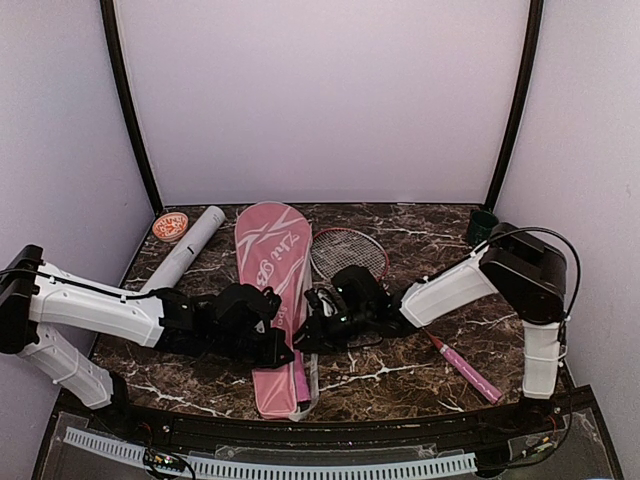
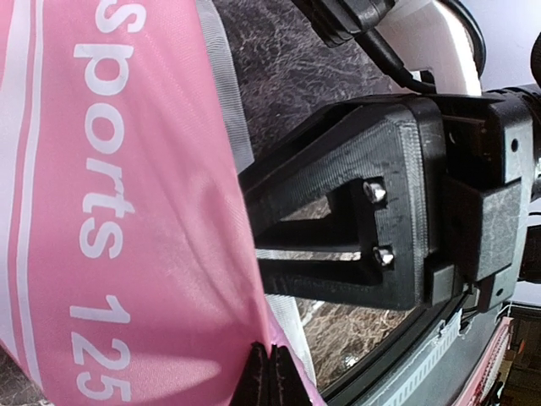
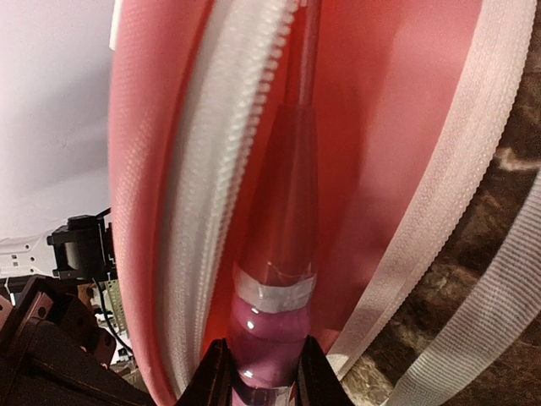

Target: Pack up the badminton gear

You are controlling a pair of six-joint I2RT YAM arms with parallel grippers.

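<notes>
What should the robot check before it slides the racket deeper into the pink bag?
1. Left fingers pinch the pink fabric racket bag by its edge: ok.
2. Right fingers clamp the pink racket handle: ok.
3. White zipper open beside the handle: ok.
4. Second red-framed racket packed: not ok, it lies on the dark marble table.
5. White feather shuttlecocks packed: cannot tell, none in view.

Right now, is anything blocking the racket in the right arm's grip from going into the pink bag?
Nothing visible blocks it. The right end effector grips the racket by its pink handle, and the shaft lies inside the pink bag through the open zipper. The left end effector is pinched shut on the bag's edge.
</notes>
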